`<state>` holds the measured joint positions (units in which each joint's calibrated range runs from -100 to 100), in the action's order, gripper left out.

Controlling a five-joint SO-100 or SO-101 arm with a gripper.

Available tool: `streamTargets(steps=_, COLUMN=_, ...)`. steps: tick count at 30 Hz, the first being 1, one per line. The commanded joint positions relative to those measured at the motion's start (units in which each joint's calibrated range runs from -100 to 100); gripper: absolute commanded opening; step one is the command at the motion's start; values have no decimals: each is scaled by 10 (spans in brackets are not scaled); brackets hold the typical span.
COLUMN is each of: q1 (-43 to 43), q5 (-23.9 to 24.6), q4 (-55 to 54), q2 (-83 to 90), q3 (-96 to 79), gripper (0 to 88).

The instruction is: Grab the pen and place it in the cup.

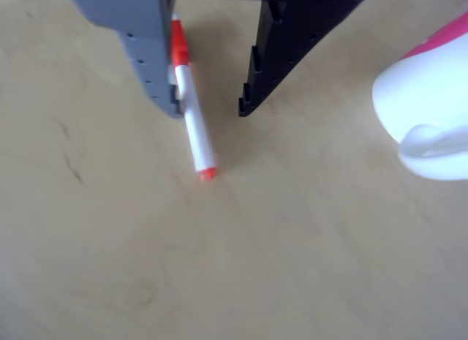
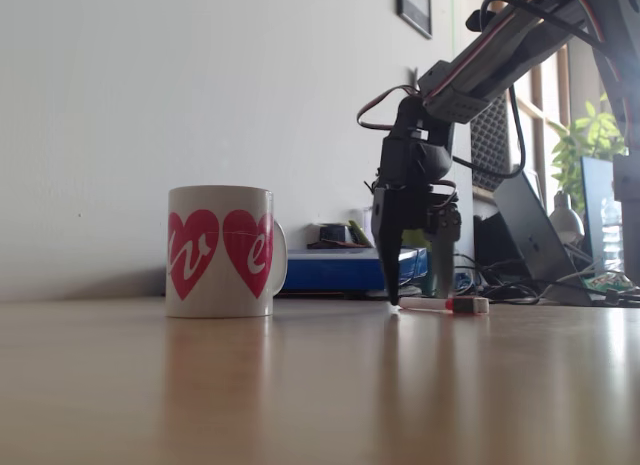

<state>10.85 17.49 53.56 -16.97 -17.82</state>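
The pen (image 1: 194,124), a slim white marker with an orange-red cap and tip, lies flat on the wooden table (image 1: 219,267). My gripper (image 1: 210,110) is open and points down, straddling it. The grey finger (image 1: 150,55) touches the pen's left side and the dark finger (image 1: 281,55) stands apart to its right. In the fixed view the gripper (image 2: 415,297) has its tips at the table around the pen (image 2: 445,305). The cup (image 2: 220,250), a white mug with pink heart shapes, stands upright to the left of the gripper. In the other view the cup (image 1: 428,106) is at the right edge.
Behind the gripper in the fixed view lie a blue box (image 2: 335,270), cables and a laptop (image 2: 530,235). A plant (image 2: 590,135) and a bottle (image 2: 610,235) stand at the far right. A white wall (image 2: 200,105) runs behind the cup.
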Motion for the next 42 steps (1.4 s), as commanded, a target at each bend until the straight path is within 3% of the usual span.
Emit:
streamTargets(steps=1, q1=-3, q5=-3, q4=-6, q2=4, q3=7, gripper=70)
streamTargets(steps=7, q1=-1, q5=-2, q4=-10, q2=4, q3=7, gripper=9)
streamTargets(steps=16, q1=0, q5=0, q4=-13, q2=14, q3=-1, gripper=12)
streamTargets(steps=27, q1=25, q5=-3, q4=-34, q2=271, q3=-21, gripper=12)
streamTargets(steps=34, q1=-35, q5=-56, q4=-50, q2=449, q3=-52, gripper=12)
streamTargets(steps=42, q1=-102, q5=-138, q4=-275, q2=559, q3=-211, gripper=12)
